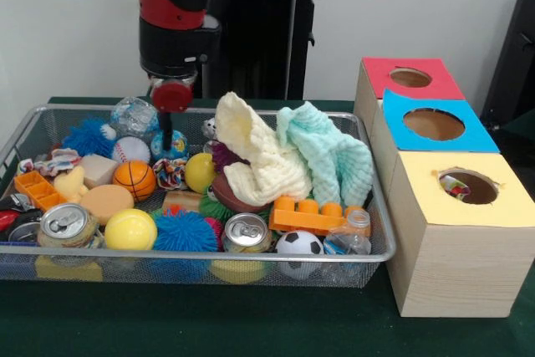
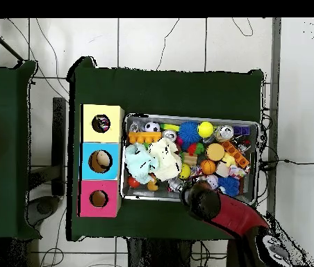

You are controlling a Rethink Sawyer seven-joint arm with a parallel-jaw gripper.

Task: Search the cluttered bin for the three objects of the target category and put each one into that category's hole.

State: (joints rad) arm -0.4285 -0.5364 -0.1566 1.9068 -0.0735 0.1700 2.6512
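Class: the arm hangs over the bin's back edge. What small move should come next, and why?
Probably lower the tool a little onto the balls beneath it: it hangs just above the blue globe ball, and the yellow hole already holds something, though the target category is unclear.

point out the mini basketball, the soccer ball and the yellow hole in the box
mini basketball (image 1: 135,179): front view, middle of its orange face
soccer ball (image 1: 299,244): front view, top of the ball above the bin rim
yellow hole (image 1: 473,186): front view, dark opening in the yellow top
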